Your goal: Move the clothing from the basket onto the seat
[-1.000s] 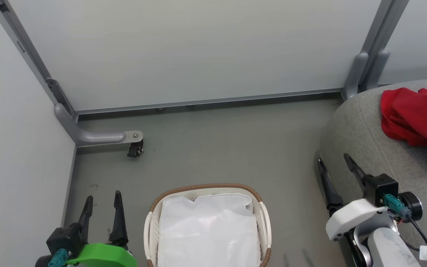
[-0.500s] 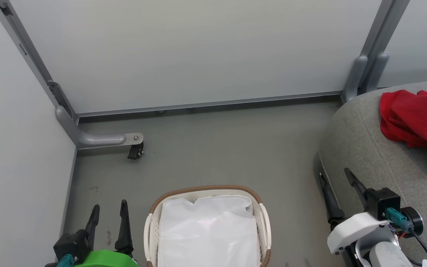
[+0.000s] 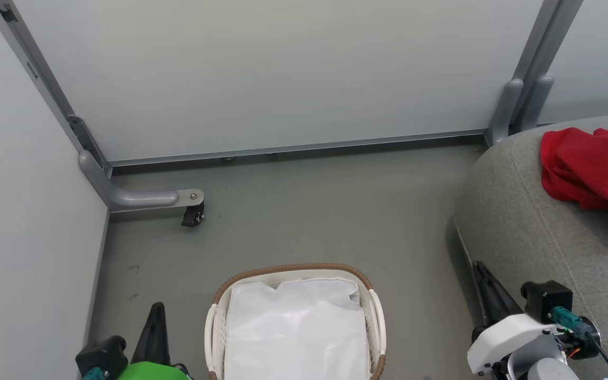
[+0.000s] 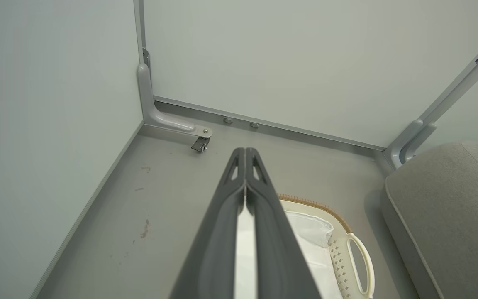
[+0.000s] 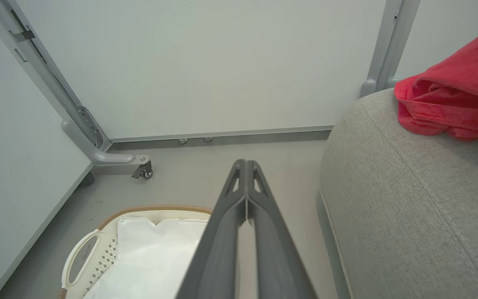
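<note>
Red jersey cloth, the clothing [image 3: 591,163], lies in a crumpled heap on the grey seat [image 3: 525,237], out at about 3 o'clock in the head view, resting on the cushion top with a bit of white stripe trim at its lower edge. The basket [image 3: 289,267] sits on the floor at 6 o'clock, well apart from the heap. All I can make out inside it is the white cloth liner [image 3: 296,327]; whether anything red hides under that, I cannot tell. From where I stand the job looks done or close to it.

The left gripper [image 3: 157,309] is at 7 o'clock beside the basket, its two dark fingers pressed flat together on nothing, as the left wrist view shows plainly. The right gripper [image 3: 478,268] is at 4 o'clock by the seat's front corner, likewise closed up with nothing between.

That fabric looks light, limp and a little slick; I'd expect it to sag and trail rather than hold shape. If it needs shifting further onto the cushion, a raised fold at the heap's 9 o'clock edge seems the best place to pinch, deep enough to catch more than one layer.
</note>
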Controlling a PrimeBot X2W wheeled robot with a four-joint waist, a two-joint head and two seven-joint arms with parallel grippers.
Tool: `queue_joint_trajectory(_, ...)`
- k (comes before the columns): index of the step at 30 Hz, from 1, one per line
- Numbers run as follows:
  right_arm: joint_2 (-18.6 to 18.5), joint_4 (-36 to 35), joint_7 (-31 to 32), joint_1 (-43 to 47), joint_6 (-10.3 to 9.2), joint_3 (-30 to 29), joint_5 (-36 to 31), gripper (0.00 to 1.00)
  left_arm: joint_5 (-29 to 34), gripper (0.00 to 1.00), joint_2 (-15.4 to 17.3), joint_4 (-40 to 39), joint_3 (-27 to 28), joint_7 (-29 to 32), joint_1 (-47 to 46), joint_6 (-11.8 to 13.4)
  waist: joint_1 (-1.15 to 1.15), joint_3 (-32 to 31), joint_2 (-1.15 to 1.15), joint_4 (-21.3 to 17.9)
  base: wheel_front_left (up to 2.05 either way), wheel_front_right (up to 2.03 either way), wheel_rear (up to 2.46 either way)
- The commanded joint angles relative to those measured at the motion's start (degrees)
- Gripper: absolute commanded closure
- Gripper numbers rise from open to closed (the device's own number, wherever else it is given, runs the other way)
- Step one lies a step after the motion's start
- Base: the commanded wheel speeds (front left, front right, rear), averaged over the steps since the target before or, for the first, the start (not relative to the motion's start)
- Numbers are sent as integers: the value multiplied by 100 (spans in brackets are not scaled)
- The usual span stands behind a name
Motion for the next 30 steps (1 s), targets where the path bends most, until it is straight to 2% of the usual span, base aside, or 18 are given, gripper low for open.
queue_joint_trajectory(1, -21, -106, 73, -100, 0, -58, 318, 100, -262, 100, 7, -111, 69, 60, -66, -20, 0, -1, 0, -3, 0, 0, 0)
queue_joint_trajectory(30, -43, -452, 746, -41, -2, -297, 3153, 100, -2689, 100, 15, -383, 474, 768, -315, -121, 0, -10, 0, -39, 0, 0, 0)
